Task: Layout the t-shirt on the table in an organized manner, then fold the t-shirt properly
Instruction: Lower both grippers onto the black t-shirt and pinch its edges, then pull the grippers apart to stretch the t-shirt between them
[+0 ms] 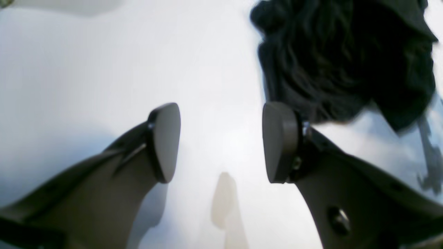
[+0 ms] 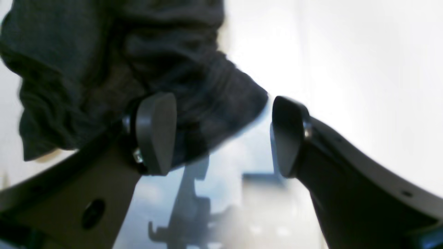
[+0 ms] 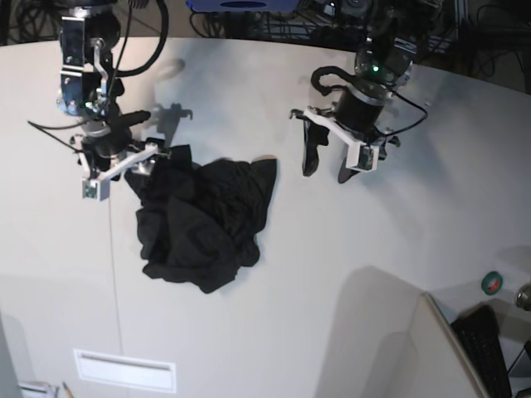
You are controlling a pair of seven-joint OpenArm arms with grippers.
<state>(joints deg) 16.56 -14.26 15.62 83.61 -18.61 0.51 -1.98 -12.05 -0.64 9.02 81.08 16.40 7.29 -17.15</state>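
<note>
The black t-shirt (image 3: 203,220) lies crumpled in a heap on the white table (image 3: 373,249), left of centre. Its print and tag are hidden. My right gripper (image 3: 139,172) is open at the heap's upper left edge. In the right wrist view the gripper (image 2: 223,135) hangs just over the cloth (image 2: 121,62), with one finger (image 2: 155,133) in front of the cloth edge and nothing gripped. My left gripper (image 3: 328,168) is open and empty over bare table, right of the shirt. In the left wrist view the gripper (image 1: 221,141) has the shirt (image 1: 346,58) ahead to its right.
Cables and equipment (image 3: 332,12) line the table's far edge. A round green and red button (image 3: 491,283) and a dark keyboard (image 3: 481,348) sit on the table at the lower right. A white rectangular panel (image 3: 124,369) is at the near left edge.
</note>
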